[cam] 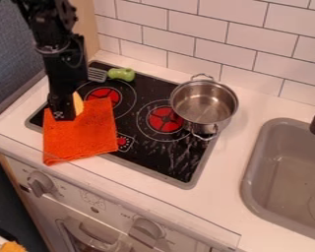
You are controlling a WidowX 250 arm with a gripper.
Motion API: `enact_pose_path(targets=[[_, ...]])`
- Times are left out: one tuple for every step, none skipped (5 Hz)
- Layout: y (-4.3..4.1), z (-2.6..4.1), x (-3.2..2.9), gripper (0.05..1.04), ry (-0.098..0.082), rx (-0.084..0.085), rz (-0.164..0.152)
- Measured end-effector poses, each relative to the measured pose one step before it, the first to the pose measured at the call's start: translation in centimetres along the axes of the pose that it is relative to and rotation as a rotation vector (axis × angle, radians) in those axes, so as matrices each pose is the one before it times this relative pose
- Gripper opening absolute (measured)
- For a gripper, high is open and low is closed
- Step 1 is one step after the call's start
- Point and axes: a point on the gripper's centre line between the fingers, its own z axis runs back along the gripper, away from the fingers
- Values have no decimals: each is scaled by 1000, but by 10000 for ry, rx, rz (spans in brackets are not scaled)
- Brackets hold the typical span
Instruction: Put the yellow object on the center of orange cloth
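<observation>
The step in hand looks to be the placing: the yellow, rounded object [78, 104] is by the far edge of the bright orange cloth [81, 135], toward 12 o'clock from its middle, partly hidden by the black two-finger gripper [64, 111]. Whether the gripper is wide, narrow or holding that object, I cannot tell; nor can I tell whether the object touches the cloth. If it is held, the next move calls for a short shift toward 6 o'clock, then a gentle release over the middle; if not, a secure grasp must come first.

The black robot arm [63, 64] comes in from 11 o'clock and hangs nearly upright, its gripper pointing down over the cloth's 11 o'clock side.

The cloth lies partly over the black stovetop [176, 160], set in the white desk [245, 140]. Toward 2 to 3 o'clock from the cloth stands a shiny metal pot [203, 104].
</observation>
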Motion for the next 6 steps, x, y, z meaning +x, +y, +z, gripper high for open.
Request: enact_pose_path(targets=[[440,-2258,-111,679,-146,-340,-89],[960,-722,-432,679,-108,-209,-421],[759,-1142,-545,750,-129,-375,-1003],[-9,249,-197,989,114,-159,-147],[192,-26,-9,1003,7,138,-31],[-484,-210,79,1000,55,-79,-144]])
